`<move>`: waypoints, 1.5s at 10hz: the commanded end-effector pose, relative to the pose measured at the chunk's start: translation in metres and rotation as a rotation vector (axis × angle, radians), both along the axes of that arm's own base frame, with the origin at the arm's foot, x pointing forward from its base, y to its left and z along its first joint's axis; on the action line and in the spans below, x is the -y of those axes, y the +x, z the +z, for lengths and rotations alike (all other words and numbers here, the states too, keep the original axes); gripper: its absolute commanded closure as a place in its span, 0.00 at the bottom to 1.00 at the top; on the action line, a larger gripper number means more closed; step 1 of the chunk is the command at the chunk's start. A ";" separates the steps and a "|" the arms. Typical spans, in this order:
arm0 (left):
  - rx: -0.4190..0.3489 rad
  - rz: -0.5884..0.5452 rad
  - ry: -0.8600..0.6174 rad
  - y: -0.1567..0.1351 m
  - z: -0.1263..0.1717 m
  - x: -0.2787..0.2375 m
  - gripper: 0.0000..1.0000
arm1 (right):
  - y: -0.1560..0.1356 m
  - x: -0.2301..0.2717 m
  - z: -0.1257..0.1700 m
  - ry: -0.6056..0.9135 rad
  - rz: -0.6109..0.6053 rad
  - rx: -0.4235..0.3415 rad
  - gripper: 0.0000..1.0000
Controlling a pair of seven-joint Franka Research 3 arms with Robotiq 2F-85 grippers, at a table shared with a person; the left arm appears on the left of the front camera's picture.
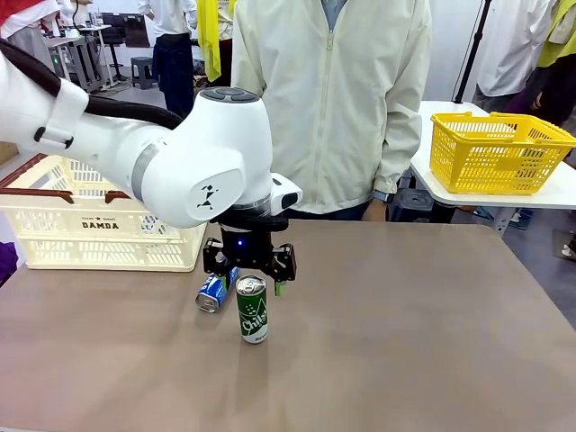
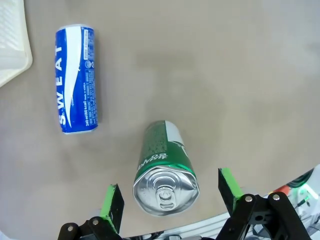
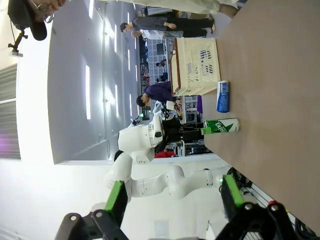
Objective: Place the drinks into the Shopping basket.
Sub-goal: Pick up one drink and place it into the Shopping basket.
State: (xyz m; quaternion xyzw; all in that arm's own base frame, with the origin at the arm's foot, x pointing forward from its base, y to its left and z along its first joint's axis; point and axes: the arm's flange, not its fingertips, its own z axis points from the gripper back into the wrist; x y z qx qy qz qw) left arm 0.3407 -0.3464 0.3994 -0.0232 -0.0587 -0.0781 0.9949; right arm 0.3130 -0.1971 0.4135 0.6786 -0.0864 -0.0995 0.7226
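In the lower middle of the front view the green can [image 1: 253, 315] stood upright on the brown table [image 1: 405, 342]; the blue can [image 1: 212, 292] lay on its side just to its left, close by but not clearly touching it. The left gripper [image 1: 252, 279] hung directly over the green can with its jaws spread wide and nothing in them; in the left wrist view the left gripper [image 2: 169, 182] had the green can's [image 2: 162, 160] silver top between its green pads, with a gap showing on each side. The blue can [image 2: 76, 80] lay at the upper left of that view (white lettering along its length), near a corner of the cream basket [image 2: 12, 35]. The cream basket [image 1: 99, 238] sat at the left edge of the front view, behind both cans and apart from them. A person [image 1: 333, 99] in a pale jacket stood at the far side of the table; a yellow basket [image 1: 495, 153] rested on a white surface at the upper right. The right gripper [image 3: 173, 187] was also spread open and held nothing; its sideways view took in the green can [image 3: 221, 126], the blue can [image 3: 223, 96] and the cream basket [image 3: 195, 67] farther off.
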 end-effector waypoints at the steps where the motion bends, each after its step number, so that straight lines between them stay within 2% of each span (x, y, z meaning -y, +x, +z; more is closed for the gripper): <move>1: 0.006 0.038 0.022 0.004 -0.004 0.006 0.00 | -0.002 0.001 0.004 0.001 0.009 -0.005 0.00; 4: -0.010 0.052 0.010 0.008 -0.014 0.006 0.00 | -0.002 0.001 0.004 0.001 0.009 -0.005 0.00; 5: -0.001 0.058 0.004 0.007 -0.014 0.006 0.13 | -0.002 0.001 0.004 0.001 0.009 -0.005 0.00; 6: 0.004 0.055 0.006 0.007 -0.014 0.006 0.68 | -0.002 0.001 0.004 0.001 0.009 -0.005 0.00; 7: 0.009 0.053 0.004 0.007 -0.014 0.006 1.00 | -0.002 0.001 0.004 0.001 0.009 -0.005 0.00; 13: 0.003 0.056 0.006 0.006 -0.014 0.003 1.00 | -0.002 0.001 0.004 0.001 0.009 -0.005 0.00; 14: 0.010 0.049 0.002 0.006 0.003 -0.001 1.00 | -0.002 0.001 0.004 0.001 0.009 -0.005 0.00; 15: 0.034 0.054 0.012 0.013 0.035 -0.009 1.00 | -0.002 0.001 0.004 0.001 0.009 -0.005 0.00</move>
